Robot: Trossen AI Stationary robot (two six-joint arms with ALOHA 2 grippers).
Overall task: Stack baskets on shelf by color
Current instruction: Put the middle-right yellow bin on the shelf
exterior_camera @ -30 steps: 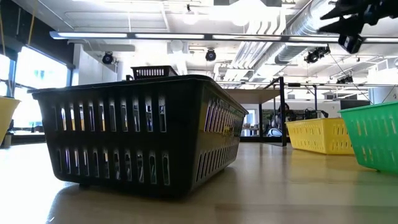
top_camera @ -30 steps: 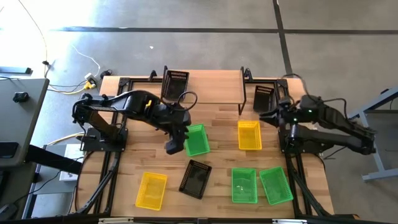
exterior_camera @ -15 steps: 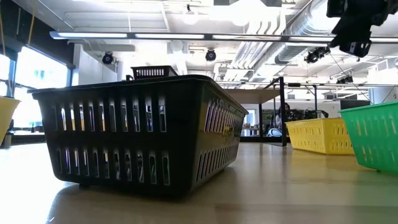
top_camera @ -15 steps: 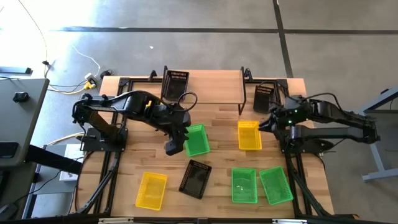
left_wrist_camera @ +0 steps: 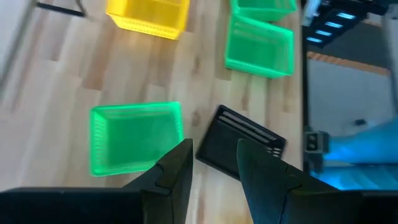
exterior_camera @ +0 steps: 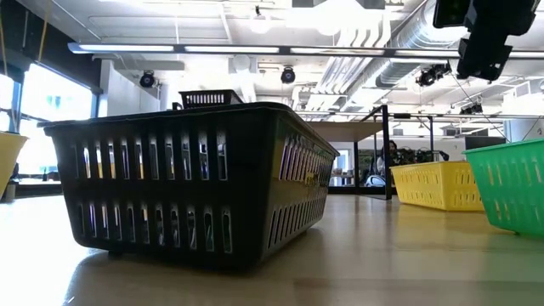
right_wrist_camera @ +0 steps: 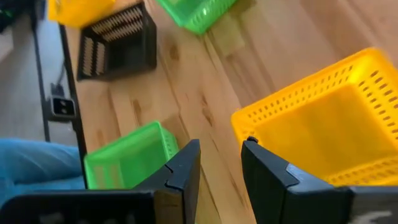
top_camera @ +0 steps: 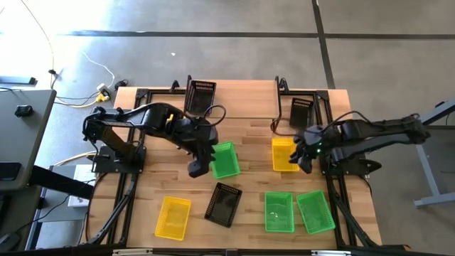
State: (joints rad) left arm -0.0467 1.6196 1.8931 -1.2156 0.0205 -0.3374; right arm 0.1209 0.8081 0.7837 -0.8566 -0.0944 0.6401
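Your right pincer [top_camera: 304, 154] hangs over the right-hand edge of the yellow basket [top_camera: 284, 154] in the middle of the desk [top_camera: 249, 131] — its fingers [right_wrist_camera: 180, 171] stand a little apart with nothing between them, and the right wrist view shows the basket's corner just past them. Your left pincer [top_camera: 200, 166] hovers beside the left side of a green basket [top_camera: 225, 159]; its fingers [left_wrist_camera: 177, 168] are also parted and empty.

The shelf [top_camera: 240, 99] sits at the far edge of the desk. One black basket [top_camera: 200, 96] rests on its left end, and a second black basket [top_camera: 301, 112] lies on the desk just right of the shelf. A third black basket [top_camera: 224, 204] lies tilted near the front — it fills the low view.

At the front you have another yellow basket [top_camera: 173, 217] to the left, and two more green baskets [top_camera: 279, 211] [top_camera: 315, 211] side by side to the right.
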